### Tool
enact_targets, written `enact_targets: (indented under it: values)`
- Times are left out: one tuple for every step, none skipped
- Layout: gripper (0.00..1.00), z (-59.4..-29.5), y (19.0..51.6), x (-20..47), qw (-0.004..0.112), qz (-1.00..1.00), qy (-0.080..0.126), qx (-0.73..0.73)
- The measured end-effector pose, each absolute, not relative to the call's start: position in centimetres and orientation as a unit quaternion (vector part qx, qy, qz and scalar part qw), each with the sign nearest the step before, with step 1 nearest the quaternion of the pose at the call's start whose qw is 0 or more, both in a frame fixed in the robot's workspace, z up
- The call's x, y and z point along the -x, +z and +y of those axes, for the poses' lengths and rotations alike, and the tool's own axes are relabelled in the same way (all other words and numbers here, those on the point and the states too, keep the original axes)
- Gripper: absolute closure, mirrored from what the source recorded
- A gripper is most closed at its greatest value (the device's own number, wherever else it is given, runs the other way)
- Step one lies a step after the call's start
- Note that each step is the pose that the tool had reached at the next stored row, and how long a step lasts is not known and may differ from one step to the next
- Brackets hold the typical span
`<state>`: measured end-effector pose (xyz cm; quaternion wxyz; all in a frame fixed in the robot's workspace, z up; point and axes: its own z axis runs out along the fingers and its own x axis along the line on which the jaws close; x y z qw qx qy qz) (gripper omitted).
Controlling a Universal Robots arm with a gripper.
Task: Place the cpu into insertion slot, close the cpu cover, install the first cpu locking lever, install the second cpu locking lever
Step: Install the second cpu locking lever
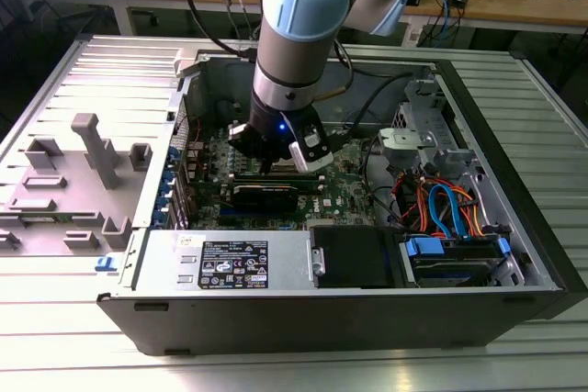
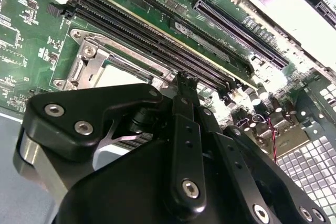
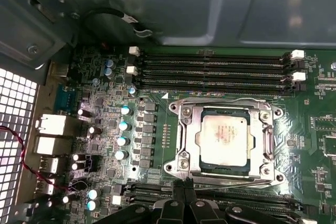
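Ribbed metal desk [image 1: 294, 369] carries an open black computer case [image 1: 349, 319]. Its green board [image 3: 310, 150] lies beneath the black hand [image 3: 184, 186], fingertips pressed together just beside the silver-rimmed insertion slot [image 3: 178, 153], where the silvery-grey square cpu [image 3: 224, 137] sits under the closed silver frame cpu cover [image 3: 265, 142].

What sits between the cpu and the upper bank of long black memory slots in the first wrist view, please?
The silver cpu cover's frame edge, then a strip of bare green board, lie between the cpu and memory slots.

The arm reaches straight down in the exterior view, wrist vertical. Its hand [image 1: 267, 164] hangs low, black fingers [image 3: 181, 199] pressed together with no gap at the tips.
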<state>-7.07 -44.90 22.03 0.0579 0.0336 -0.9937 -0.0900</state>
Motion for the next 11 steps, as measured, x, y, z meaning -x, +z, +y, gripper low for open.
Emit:
enact_targets:
  values:
    - [0.89,-44.9,21.97,7.08,0.058,-0.994,-0.09,-0.034]
    - [0.89,-44.89,21.89,7.14,0.057,-0.994,-0.091,-0.034]
    - [0.89,-44.89,21.86,7.18,0.057,-0.994,-0.091,-0.035]
    - [0.89,-44.89,21.84,7.24,0.057,-0.994,-0.092,-0.035]
    - [0.89,-44.89,21.83,7.31,0.057,-0.994,-0.092,-0.035]
    - [0.89,-44.89,21.83,7.4,0.056,-0.994,-0.092,-0.035]
    - [0.89,-44.89,21.83,7.54,0.056,-0.994,-0.092,-0.036]
    - [0.89,-44.88,21.82,7.66,0.056,-0.994,-0.092,-0.036]
    - [0.89,-44.86,21.82,7.73,0.055,-0.994,-0.092,-0.036]
    - [0.89,-44.83,21.8,7.75,0.055,-0.994,-0.092,-0.036]
    - [0.89,-44.72,21.77,7.75,0.055,-0.994,-0.092,-0.036]
